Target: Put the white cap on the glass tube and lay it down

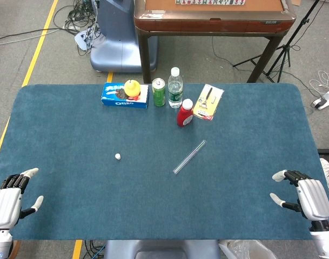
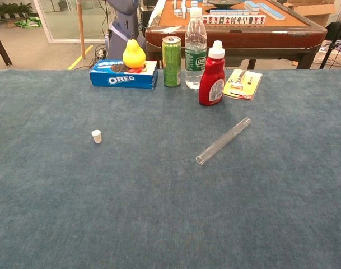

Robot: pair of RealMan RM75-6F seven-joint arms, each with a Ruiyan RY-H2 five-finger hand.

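Note:
A clear glass tube (image 1: 189, 157) (image 2: 223, 140) lies flat and slanted near the middle of the blue table, with no cap on its ends. The small white cap (image 1: 117, 156) (image 2: 97, 136) stands alone on the cloth well to the tube's left. My left hand (image 1: 8, 197) hovers at the near left corner, fingers apart and empty. Over the near right corner my right hand (image 1: 306, 196) is likewise spread and holds nothing. Both hands are far from the tube and the cap. The chest view shows neither hand.
Along the far edge stand an Oreo box (image 1: 125, 95) with a yellow pear (image 1: 132, 87) on it, a green can (image 1: 159, 91), a water bottle (image 1: 175, 87), a red ketchup bottle (image 1: 185, 113) and a yellow packet (image 1: 208, 101). A wooden table (image 1: 213, 16) stands behind.

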